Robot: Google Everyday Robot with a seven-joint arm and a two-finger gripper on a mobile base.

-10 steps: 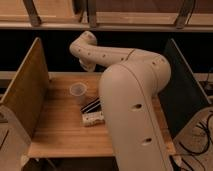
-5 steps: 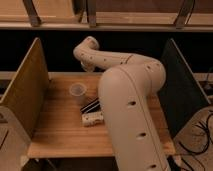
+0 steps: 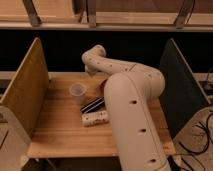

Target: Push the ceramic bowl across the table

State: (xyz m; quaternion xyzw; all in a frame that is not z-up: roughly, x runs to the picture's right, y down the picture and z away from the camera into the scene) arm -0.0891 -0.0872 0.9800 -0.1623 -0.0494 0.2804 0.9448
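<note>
**A:** What has changed over the last second?

**B:** Only the arm [image 3: 134,107]. Its wrist end [image 3: 95,56] was above the far left part of the table [image 3: 57,132]. It has swung to the right and a little nearer, toward the middle of the far edge. The ceramic bowl [image 3: 77,92] has not shifted. It stands upright on the rear left part of the table, rim open to the top.

**A:** And the gripper?

**B:** It is at that wrist end, hanging down below it and partly visible in this view. That puts it over the back of the table, behind and to the right of the bowl and apart from it. The fingers are closed.

**A:** What lies around the bowl?

**B:** A black striped flat object [image 3: 93,105] lies just beside it on the near right, slanting toward the arm. I cannot tell whether the two touch. A white oblong block [image 3: 95,119] lies a little nearer the front, close to the striped object.

**A:** What stands in the way?

**B:** To the right there are those two things, and behind them the thick upper part of the arm, which covers the right half of the table. To the left is the wooden side panel [image 3: 25,95], standing upright near the bowl with bare planks between them. The dark side panel [image 3: 180,90] closes off the far right, and cables [image 3: 200,135] lie on the floor beyond it.
</note>
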